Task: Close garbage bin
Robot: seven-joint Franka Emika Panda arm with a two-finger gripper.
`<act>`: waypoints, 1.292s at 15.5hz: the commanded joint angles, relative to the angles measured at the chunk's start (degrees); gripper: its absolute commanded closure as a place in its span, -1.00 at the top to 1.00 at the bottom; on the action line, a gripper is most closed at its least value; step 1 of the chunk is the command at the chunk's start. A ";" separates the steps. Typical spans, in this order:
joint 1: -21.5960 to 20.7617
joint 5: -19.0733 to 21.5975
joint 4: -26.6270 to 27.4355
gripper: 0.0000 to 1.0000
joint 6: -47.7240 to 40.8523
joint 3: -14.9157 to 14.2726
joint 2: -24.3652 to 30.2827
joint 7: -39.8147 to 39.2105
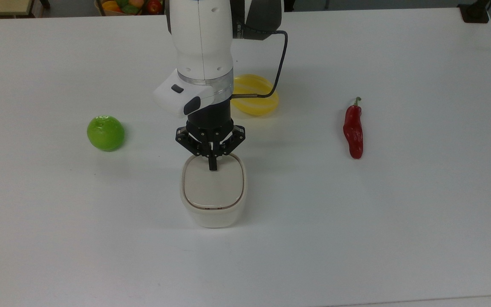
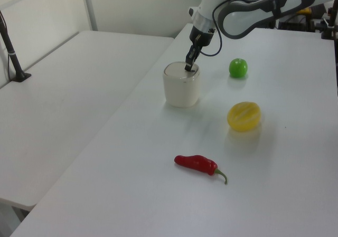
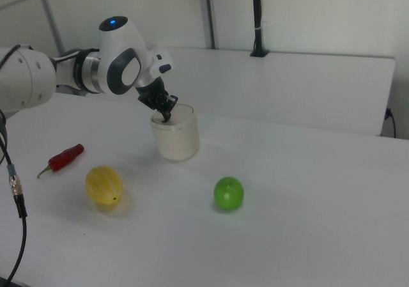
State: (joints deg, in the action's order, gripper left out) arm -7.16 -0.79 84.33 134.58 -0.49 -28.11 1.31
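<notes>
Cream-white garbage bin (image 1: 212,200) sat upright; gripper (image 1: 213,167), fingers pinched together and holding nothing, pressed its lid (image 1: 212,187).

Top view: bin (image 1: 213,194) between apple (image 1: 105,133), pepper (image 1: 353,130)

Top view: looks steeply down on the white table (image 1: 399,213) from the side opposite the arm's base, fairly near, arm entering from the upper edge. Left view: lower, oblique, farther back, set beyond the red chilli (image 2: 196,164), facing along the table toward the garbage bin (image 2: 181,86). Right view: oblique from the opposite end, near the green apple (image 3: 228,193). Shared by all three: bin, gripper (image 1: 212,167), apple, yellow fruit (image 1: 256,101), chilli.
</notes>
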 commanded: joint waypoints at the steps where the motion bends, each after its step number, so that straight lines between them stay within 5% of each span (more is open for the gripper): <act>1: -0.75 0.87 1.10 -1.00 -1.77 -0.30 4.45 0.45; 11: 1.88 -0.27 2.59 -1.00 -26.80 -1.00 18.60 0.27; 16: 2.85 -2.90 13.39 -1.00 -30.68 -1.00 29.06 0.27; 18: 2.77 -3.78 13.93 -0.75 -35.07 -1.00 29.78 0.27; 20: 2.77 -3.78 13.76 -0.11 -36.76 -1.00 29.70 0.18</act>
State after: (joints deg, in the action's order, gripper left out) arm -3.91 -3.58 94.59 99.78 -1.33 -1.07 1.31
